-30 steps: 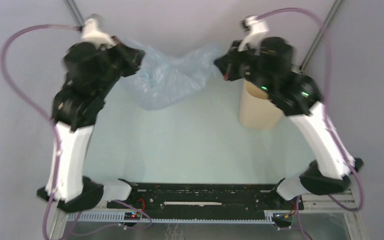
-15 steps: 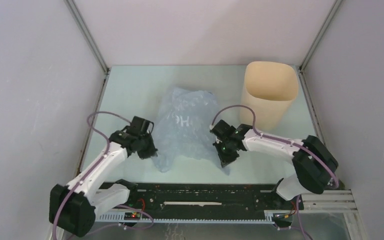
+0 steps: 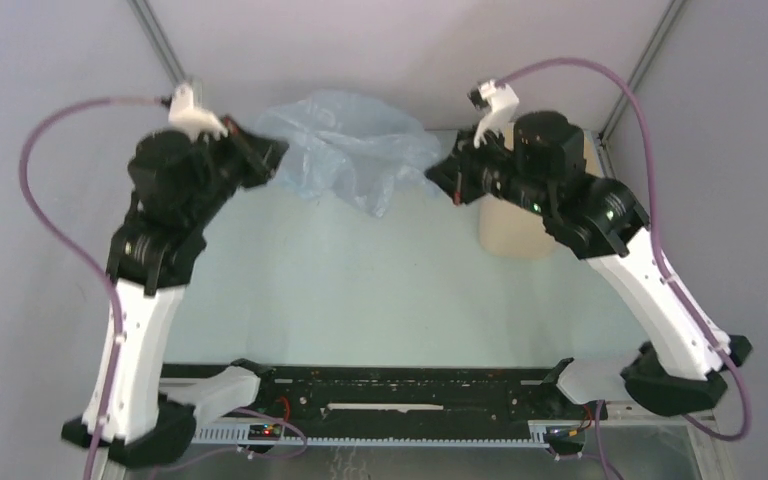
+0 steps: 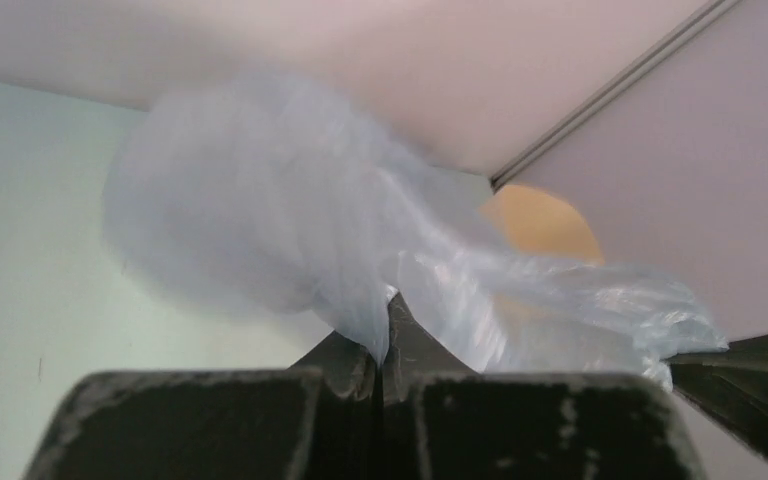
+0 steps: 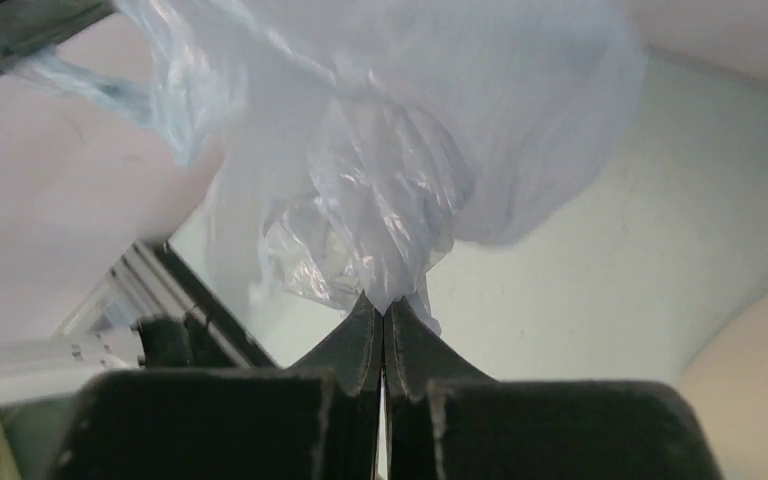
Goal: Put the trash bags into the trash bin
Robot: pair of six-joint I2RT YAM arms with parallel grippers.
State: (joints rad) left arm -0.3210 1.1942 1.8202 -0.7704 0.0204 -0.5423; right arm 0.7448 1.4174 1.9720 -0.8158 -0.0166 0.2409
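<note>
Holding the trash bag [image 3: 345,140] aloft, left gripper [image 3: 268,152] and right gripper [image 3: 440,178] both clamped on its film, nowhere inside the trash bin [image 3: 513,236] yet.

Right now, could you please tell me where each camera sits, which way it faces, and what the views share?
Top external: above and behind, looking down at the table; both arms show, left gripper and right gripper holding the trash bag.
Left wrist: faces past its shut fingers to the bag and trash bin.
Right wrist: faces past its shut fingers to the bag.
Shared: the bag.
</note>
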